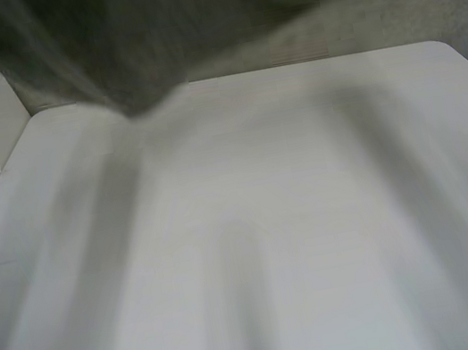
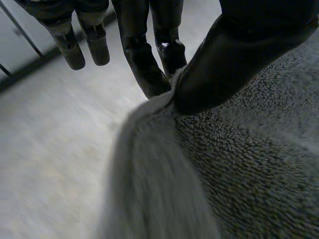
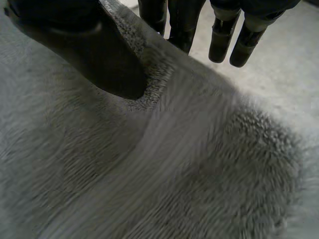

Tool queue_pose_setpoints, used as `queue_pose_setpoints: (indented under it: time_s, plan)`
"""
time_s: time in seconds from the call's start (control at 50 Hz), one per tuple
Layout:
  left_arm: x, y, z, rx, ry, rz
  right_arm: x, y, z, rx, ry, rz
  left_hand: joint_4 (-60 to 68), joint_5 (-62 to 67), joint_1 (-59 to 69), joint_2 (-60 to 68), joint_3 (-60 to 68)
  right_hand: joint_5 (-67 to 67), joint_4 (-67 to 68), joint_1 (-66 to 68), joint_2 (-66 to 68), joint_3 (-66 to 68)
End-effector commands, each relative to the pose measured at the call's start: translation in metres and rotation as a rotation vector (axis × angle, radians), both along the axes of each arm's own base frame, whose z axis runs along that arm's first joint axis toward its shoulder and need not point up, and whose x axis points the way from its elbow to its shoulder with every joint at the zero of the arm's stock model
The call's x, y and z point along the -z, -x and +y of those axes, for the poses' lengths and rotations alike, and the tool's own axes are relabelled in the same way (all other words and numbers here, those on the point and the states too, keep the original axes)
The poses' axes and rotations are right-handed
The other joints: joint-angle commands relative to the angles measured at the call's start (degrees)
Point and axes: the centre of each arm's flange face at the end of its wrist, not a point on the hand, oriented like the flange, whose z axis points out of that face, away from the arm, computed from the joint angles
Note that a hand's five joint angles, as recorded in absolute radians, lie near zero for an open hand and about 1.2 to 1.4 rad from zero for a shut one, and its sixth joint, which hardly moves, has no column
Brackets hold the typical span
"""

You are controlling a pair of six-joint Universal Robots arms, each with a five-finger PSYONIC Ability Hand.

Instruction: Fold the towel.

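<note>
- Grey terry towel (image 1: 189, 20): held up clear of the white counter (image 1: 314, 215), hanging above the counter's far side in the head view.
- Left hand (image 2: 239, 55): thumb pressed onto the pile, pinching a bunched edge of the towel against two fingers (image 2: 144, 64) behind it. The other fingers are straight and off the cloth.
- Right hand (image 3: 89, 55): a like pinch, with the thumb on the near face and fingers (image 3: 182, 25) behind the cloth's edge. Whether either hold is at a corner cannot be told.
- Handling (judged): soft, limp and light. The looped pile grips well, so slipping is unlikely, but the cloth sags and bunches between holds.
- Where to hold (judged): the two corners of one edge, well apart, so the towel hangs flat before folding.
</note>
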Motion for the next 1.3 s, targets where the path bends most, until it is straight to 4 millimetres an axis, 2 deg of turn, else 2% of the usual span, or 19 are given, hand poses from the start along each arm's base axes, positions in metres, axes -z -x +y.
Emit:
queue_pose_setpoints:
  time_s: [0.02, 0.04, 0.06, 0.08, 0.1, 0.12, 0.14, 0.16, 0.2, 0.22, 0.26, 0.28, 0.3, 0.32, 0.36, 0.42, 0.64, 0.84, 1.3]
  plan:
    - [0.055, -0.004, -0.001, 0.031, -0.118, -0.133, 0.058, 0.006, 0.011, -0.094, -0.170, 0.108, -3.00, 4.87, 7.95, 2.97, -2.52, 3.00, -0.37, 5.37, 6.70, -0.37]
    - [0.079, -0.004, 0.000, 0.051, -0.174, -0.187, 0.077, 0.006, 0.012, -0.103, -0.215, 0.135, -3.00, 4.87, 7.95, 2.97, -2.52, 3.00, -0.37, 5.37, 6.70, -0.37]
    - [0.079, -0.004, 0.000, 0.051, -0.175, -0.188, 0.077, 0.006, 0.012, -0.103, -0.216, 0.136, -3.00, 4.87, 7.95, 2.97, -2.52, 3.00, -0.37, 5.37, 6.70, -0.37]
    - [0.105, -0.003, 0.004, 0.069, -0.234, -0.240, 0.096, 0.006, 0.013, -0.107, -0.259, 0.166, -3.00, 4.87, 7.95, 2.97, -2.52, 3.00, -0.37, 5.37, 6.70, -0.37]
    - [0.105, -0.003, 0.004, 0.069, -0.235, -0.240, 0.118, 0.006, 0.016, -0.110, -0.302, 0.205, -3.00, 4.87, 7.95, 2.97, -2.52, 3.00, -0.37, 5.37, 6.70, -0.37]
    - [0.133, -0.003, 0.008, 0.078, -0.298, -0.286, 0.118, 0.006, 0.016, -0.110, -0.303, 0.205, -3.00, 4.87, 7.95, 2.97, -2.52, 3.00, -0.37, 5.37, 6.70, -0.37]
    - [0.162, -0.002, 0.013, 0.087, -0.362, -0.331, 0.142, 0.006, 0.020, -0.109, -0.348, 0.249, -3.00, 4.87, 7.95, 2.97, -2.52, 3.00, -0.37, 5.37, 6.70, -0.37]
    - [0.162, -0.002, 0.013, 0.087, -0.363, -0.331, 0.142, 0.006, 0.020, -0.109, -0.348, 0.249, -3.00, 4.87, 7.95, 2.97, -2.52, 3.00, -0.37, 5.37, 6.70, -0.37]
    - [0.216, -0.004, 0.028, 0.099, -0.491, -0.419, 0.187, 0.007, 0.032, -0.104, -0.426, 0.339, -3.00, 4.87, 7.95, 2.97, -2.52, 3.00, -0.37, 5.37, 6.70, -0.37]
    - [0.217, -0.004, 0.028, 0.099, -0.492, -0.419, 0.187, 0.007, 0.032, -0.104, -0.426, 0.340, -3.00, 4.87, 7.95, 2.97, -2.52, 3.00, -0.37, 5.37, 6.70, -0.37]
    - [0.274, -0.006, 0.036, 0.107, -0.633, -0.503, 0.229, 0.008, 0.044, -0.102, -0.508, 0.414, -3.00, 4.87, 7.95, 2.97, -2.52, 3.00, -0.37, 5.37, 6.70, -0.37]
    - [0.275, -0.006, 0.036, 0.107, -0.633, -0.504, 0.229, 0.008, 0.044, -0.102, -0.508, 0.414, -3.00, 4.87, 7.95, 2.97, -2.52, 3.00, -0.37, 5.37, 6.70, -0.37]
    - [0.302, -0.003, 0.042, 0.127, -0.700, -0.543, 0.250, 0.008, 0.049, -0.111, -0.548, 0.446, -3.00, 4.87, 7.95, 2.97, -2.52, 3.00, -0.37, 5.37, 6.70, -0.37]
    - [0.302, -0.003, 0.042, 0.127, -0.701, -0.543, 0.250, 0.008, 0.049, -0.111, -0.548, 0.446, -3.00, 4.87, 7.95, 2.97, -2.52, 3.00, -0.37, 5.37, 6.70, -0.37]
    - [0.341, 0.007, 0.058, 0.173, -0.794, -0.606, 0.285, 0.007, 0.056, -0.132, -0.631, 0.493, -3.00, 4.87, 7.95, 2.97, -2.52, 3.00, -0.37, 5.37, 6.70, -0.37]
    - [0.365, 0.009, 0.064, 0.172, -0.861, -0.635, 0.306, 0.007, 0.057, -0.140, -0.695, 0.519, -3.00, 4.87, 7.95, 2.97, -2.52, 3.00, -0.37, 5.37, 6.70, -0.37]
    - [0.372, 0.008, 0.060, 0.092, -0.884, -0.617, 0.313, 0.008, 0.054, -0.133, -0.729, 0.516, -3.00, 4.87, 7.95, 2.97, -2.52, 3.00, -0.37, 5.37, 6.70, -0.37]
    - [0.350, 0.002, 0.044, -0.007, -0.797, -0.524, 0.286, 0.013, 0.051, -0.110, -0.695, 0.456, -3.00, -17.96, -14.88, -19.85, -2.52, 3.00, -0.37, 5.37, 6.70, -0.37]
    - [0.351, -0.026, 0.021, -0.163, -0.825, -0.457, 0.262, 0.043, 0.028, -0.034, -0.751, 0.290, -3.00, -24.88, -21.81, -26.78, -2.52, 3.00, -0.37, 5.37, 6.70, -0.37]
